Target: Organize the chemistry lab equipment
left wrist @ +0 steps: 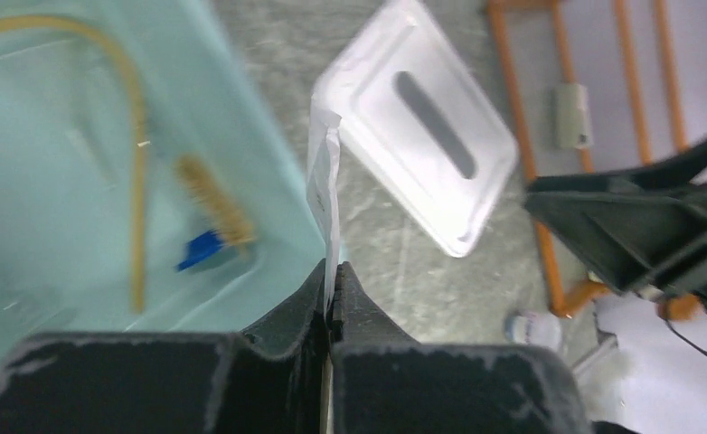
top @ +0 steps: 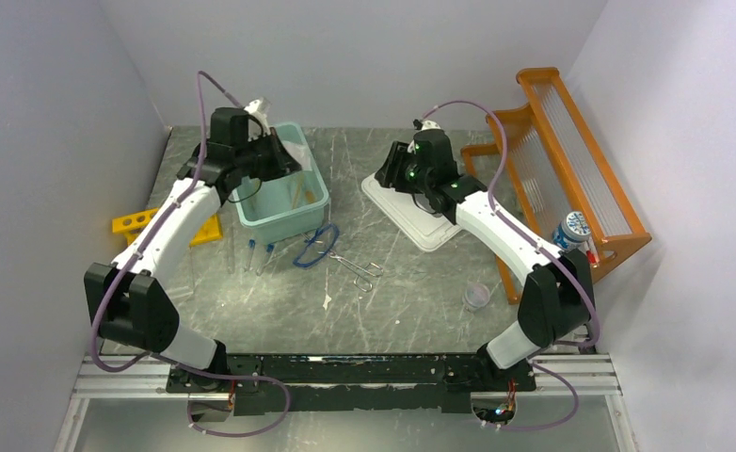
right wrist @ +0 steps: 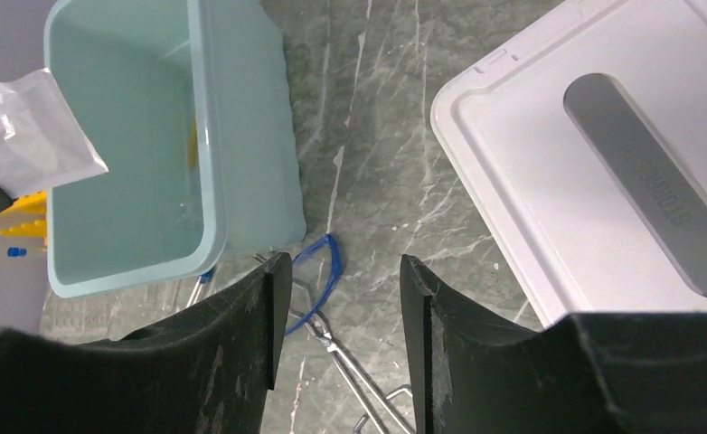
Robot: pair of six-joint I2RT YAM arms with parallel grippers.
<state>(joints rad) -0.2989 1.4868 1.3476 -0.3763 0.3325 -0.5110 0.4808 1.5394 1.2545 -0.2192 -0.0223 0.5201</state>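
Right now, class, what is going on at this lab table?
The left gripper is shut on a thin white packet at the edge of the pale-green bin, which holds tan tubing and a small brush. The right gripper hangs open and empty above the table beside the white lid. Forceps, blue-framed safety glasses and test tubes lie loose on the table.

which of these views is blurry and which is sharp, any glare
Left wrist view: soft overall, the teal bin and white lid smeared, sharpest near the left gripper shut on the white packet. Right wrist view: sharp, the lid's embossing shows, no glare. Top external view: even light, soft shadows on the table.
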